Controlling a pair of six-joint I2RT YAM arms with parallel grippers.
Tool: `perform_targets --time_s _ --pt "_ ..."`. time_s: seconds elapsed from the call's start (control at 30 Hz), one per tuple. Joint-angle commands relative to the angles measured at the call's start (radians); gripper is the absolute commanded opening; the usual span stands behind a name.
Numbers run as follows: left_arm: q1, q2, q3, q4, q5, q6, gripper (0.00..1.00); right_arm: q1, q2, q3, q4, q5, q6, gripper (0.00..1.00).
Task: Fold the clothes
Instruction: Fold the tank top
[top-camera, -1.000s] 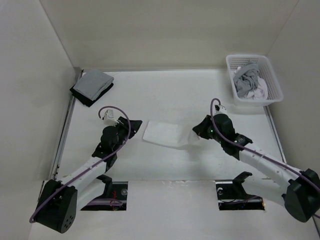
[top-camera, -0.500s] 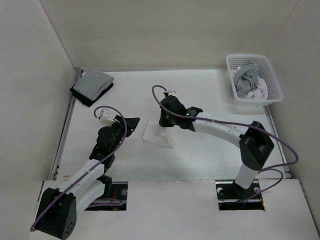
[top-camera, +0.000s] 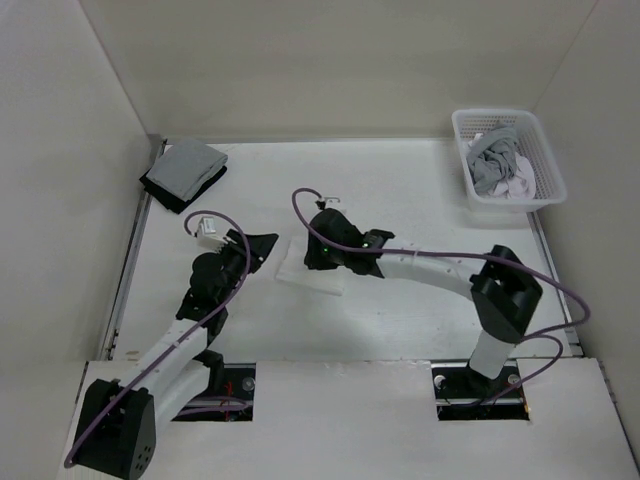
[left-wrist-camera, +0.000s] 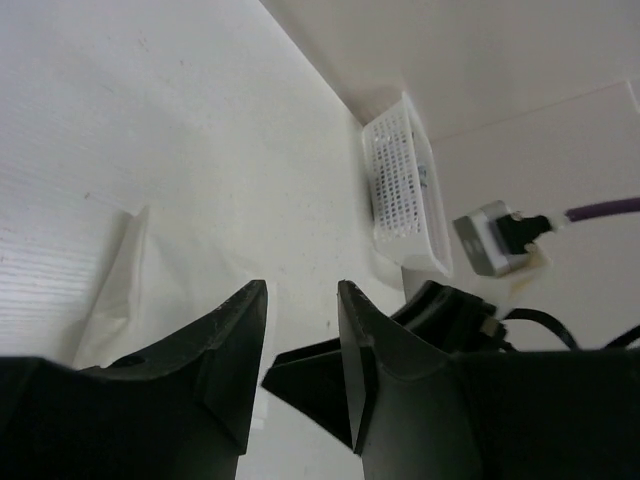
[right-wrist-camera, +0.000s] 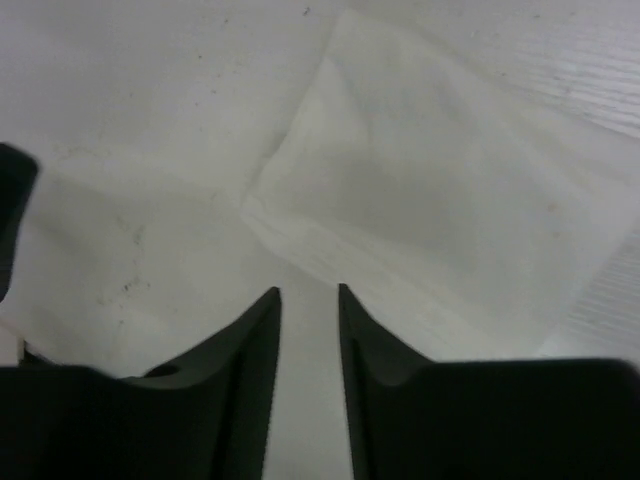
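Note:
The clothes lie as a small folded white rectangle on the table, left of centre. My right gripper hovers over their upper edge, its arm stretched far across from the right. In the right wrist view the right gripper is open, and the white clothes lie flat beneath and ahead, with nothing gripped. My left gripper stands just left of the clothes, apart from them. In the left wrist view the left gripper is open and empty, with an edge of the clothes at lower left.
A folded grey-and-black pile sits at the back left corner. A white basket of crumpled garments stands at the back right, and the basket also shows in the left wrist view. Walls enclose the table on three sides.
My right arm swung from the right side across to the left, carrying the cloth's right part over itself, then opened and let go. The clothes are now narrower. The left gripper barely shifted.

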Motion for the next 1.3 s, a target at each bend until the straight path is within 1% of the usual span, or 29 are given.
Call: perform_targets --time_s 0.0,0.03,0.07,0.13,0.2,0.27,0.4,0.5,0.63,0.7,0.8,0.97,1.03,1.13,1.27 --pt "-0.07 0.054 0.029 0.07 -0.006 0.005 0.32 -0.025 -0.152 -0.123 0.2 -0.003 0.017 0.25" --pt "-0.102 0.086 0.036 0.085 -0.023 0.011 0.31 -0.036 -0.161 -0.163 0.228 -0.014 0.019 0.18" --pt "-0.136 0.122 0.045 0.102 -0.035 0.017 0.3 -0.048 -0.161 -0.197 0.256 -0.037 0.017 0.13" --pt "-0.191 0.207 0.067 0.14 -0.051 0.027 0.28 -0.074 -0.145 -0.247 0.311 -0.084 0.025 0.07" --pt "-0.225 0.298 0.082 0.186 -0.06 0.037 0.25 -0.09 -0.138 -0.298 0.39 -0.103 0.022 0.07" --pt "-0.23 0.39 0.088 0.231 -0.071 0.041 0.23 -0.12 -0.125 -0.344 0.493 -0.124 0.017 0.07" --pt "-0.205 0.54 0.079 0.286 -0.086 0.03 0.23 -0.188 -0.03 -0.341 0.618 -0.268 0.031 0.08" --pt "-0.19 0.584 0.053 0.314 -0.081 0.014 0.22 -0.213 0.053 -0.327 0.72 -0.327 0.066 0.08" --pt "-0.179 0.599 0.012 0.321 -0.087 0.013 0.22 -0.255 0.144 -0.332 0.84 -0.339 0.157 0.08" --pt "-0.168 0.596 -0.01 0.323 -0.081 0.011 0.23 -0.275 0.171 -0.341 0.9 -0.351 0.194 0.08" --pt "-0.152 0.55 -0.042 0.318 -0.077 0.011 0.23 -0.295 0.188 -0.353 0.974 -0.388 0.229 0.09" --pt "-0.118 0.42 -0.089 0.252 -0.084 0.024 0.26 -0.325 0.176 -0.392 1.081 -0.436 0.287 0.11" --pt "-0.098 0.375 -0.096 0.217 -0.074 0.027 0.26 -0.332 0.161 -0.404 1.097 -0.456 0.303 0.13" --pt "-0.083 0.26 -0.085 0.147 -0.061 0.027 0.28 -0.348 0.078 -0.454 1.09 -0.462 0.295 0.13" --pt "-0.089 0.069 -0.019 -0.025 -0.1 0.085 0.31 -0.39 -0.124 -0.572 1.074 -0.489 0.245 0.16"
